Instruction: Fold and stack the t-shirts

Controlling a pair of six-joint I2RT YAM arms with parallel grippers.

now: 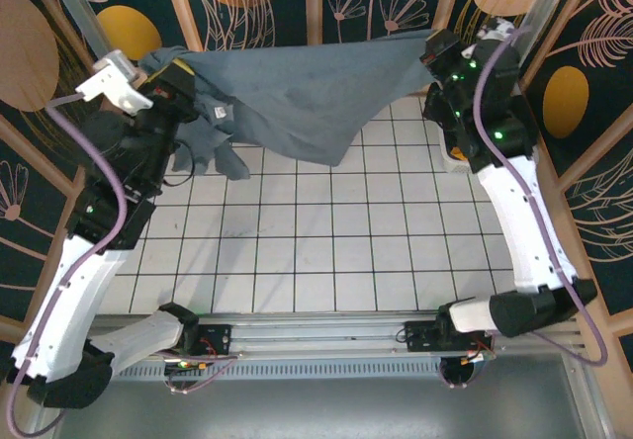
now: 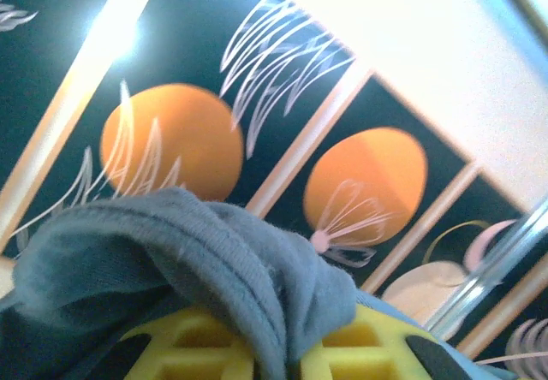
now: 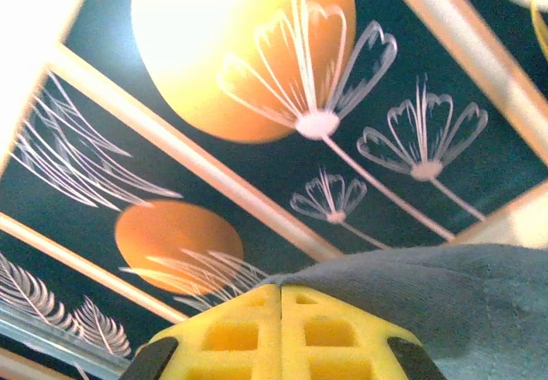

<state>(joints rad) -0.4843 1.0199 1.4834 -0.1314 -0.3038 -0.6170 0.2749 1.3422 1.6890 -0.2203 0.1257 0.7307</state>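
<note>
Over far edge of white-tiled table [image 1: 326, 261], off the surface: slate blue-grey t-shirt [image 1: 307, 93], strung between both arms. Runs w/ long axis left-right, approx parallel to far edge, top line stretched from near far-left corner to near far-right corner. Sags below into a triangle pointing toward mid-table; lowest tip close to tiles, touching or not can't tell. Bunches at left end, loose flap dangling beside left arm [image 1: 129, 162].

Clamped at left end by left gripper [image 1: 176, 81]: per wrist view, fat roll of cloth draped over yellow fingers [image 2: 197, 350] and pinched down between them. Nipped at right end by right gripper [image 1: 435, 51]: yellow pads [image 3: 231, 337] pressed together, cloth edge coming out just beside them.

Risks, as judgement:
- Could slip out on left, since grip sits on a thick bunch, not a clean edge; a tug from the right would do it.
- Could land twisted or w/ a sleeve tucked under, given uneven holds and that slack flap.
- Could snag on left arm, flap hanging v. close.

Smallest: white label [image 1: 220, 111] near left end. Suggests collar lies left, hem right; prob, not certain.
</note>
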